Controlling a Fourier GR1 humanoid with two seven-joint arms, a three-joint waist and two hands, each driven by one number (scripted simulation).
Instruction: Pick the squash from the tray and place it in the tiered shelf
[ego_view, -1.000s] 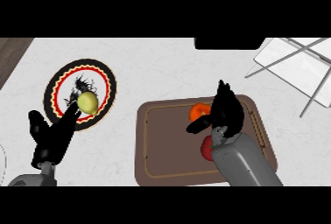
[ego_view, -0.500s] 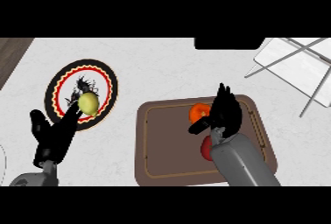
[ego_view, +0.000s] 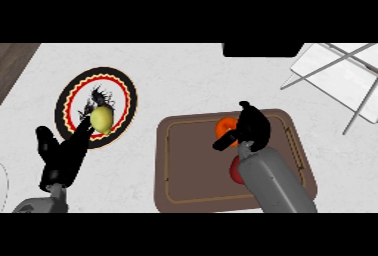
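Right robot hand (ego_view: 252, 129) curled over squash (ego_view: 224, 126), forearm (ego_view: 275, 181) hiding red item (ego_view: 235, 170), left robot hand (ego_view: 65, 152) open

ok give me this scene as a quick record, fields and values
tray: brown, centre right of the counter
squash: orange, at the tray's far edge, partly behind the right hand
red item: on the tray, partly hidden by the right forearm
right hand: over the tray by the squash, fingers curled
plate: patterned rim, holds a yellow-green fruit
left hand: open, resting beside the plate
tiered shelf: white, far right, squash not in it
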